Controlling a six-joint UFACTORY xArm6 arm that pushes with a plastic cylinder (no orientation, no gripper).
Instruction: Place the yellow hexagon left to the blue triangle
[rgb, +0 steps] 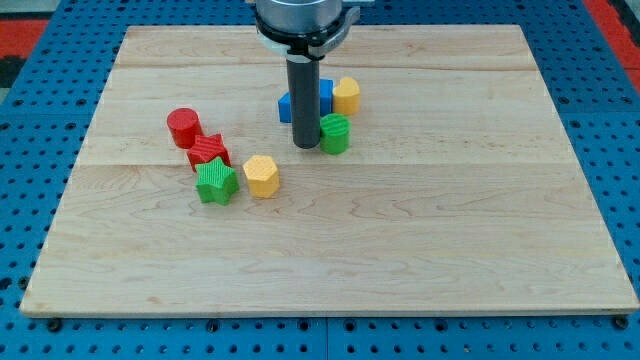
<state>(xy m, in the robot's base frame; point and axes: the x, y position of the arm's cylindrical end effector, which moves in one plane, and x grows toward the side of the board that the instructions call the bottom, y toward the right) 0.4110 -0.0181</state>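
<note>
**A:** No claw here to spread or pinch, just a dark rod. My tip (305, 146) is down on the counter (420, 230), touching or just beside the green cylinder (335, 133), with the blue triangle (289, 107) half hidden behind the rod.

**B:** And the yellow hexagon (261, 176)?

**A:** Down toward the view's left, against the green star (216, 182), apart from my tip. Ridged plastic, stiff, looks light; I'd expect it to slide easily on smooth pale wood. Push it on a flat side face, square on, or it'll likely spin off.

**B:** Neighbours?

**A:** Red star (209, 151), red cylinder (183, 127), and another yellow block (346, 96) beside the blue.
</note>
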